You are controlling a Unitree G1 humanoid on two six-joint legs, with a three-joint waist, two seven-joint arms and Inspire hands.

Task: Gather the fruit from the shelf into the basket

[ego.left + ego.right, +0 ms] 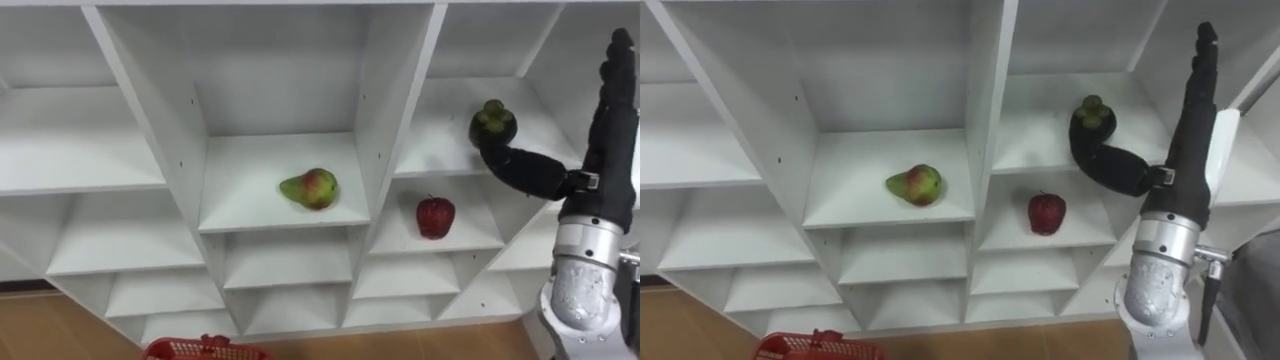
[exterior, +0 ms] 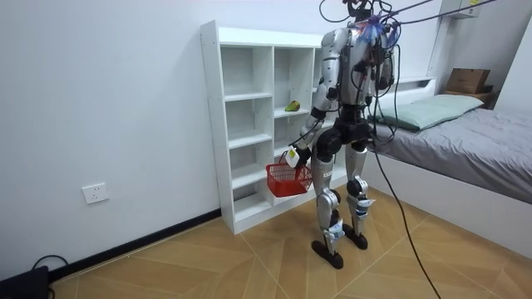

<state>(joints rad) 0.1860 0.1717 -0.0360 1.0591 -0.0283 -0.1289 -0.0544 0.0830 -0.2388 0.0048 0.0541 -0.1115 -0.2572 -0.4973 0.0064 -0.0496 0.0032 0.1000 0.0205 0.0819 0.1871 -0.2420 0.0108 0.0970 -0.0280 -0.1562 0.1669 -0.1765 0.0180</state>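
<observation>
I'm holding the right hand (image 1: 1185, 170) up at the closet (image 1: 985, 120), fingers straight, thumb seemingly touching the dark fruit (image 1: 1092, 118) to begin a grasp. The pear (image 1: 916, 185) and red fruit (image 1: 1046, 212) are lying on lower shelves. The left hand (image 2: 293, 158) is gripping the red basket (image 2: 288, 179) low, ready for them.

White closet (image 2: 213, 124) of open compartments standing against a plain white wall (image 2: 108, 100), reaching down to a wood-patterned floor (image 2: 208, 266). Dark skirting (image 2: 141, 243) running along the wall's foot. White socket (image 2: 96, 193) sitting low on the wall. Bed (image 2: 482, 149) with grey cover lying at the room view's right, pale green pillow (image 2: 436, 106) resting at its head, brown box (image 2: 467, 80) sitting behind.
</observation>
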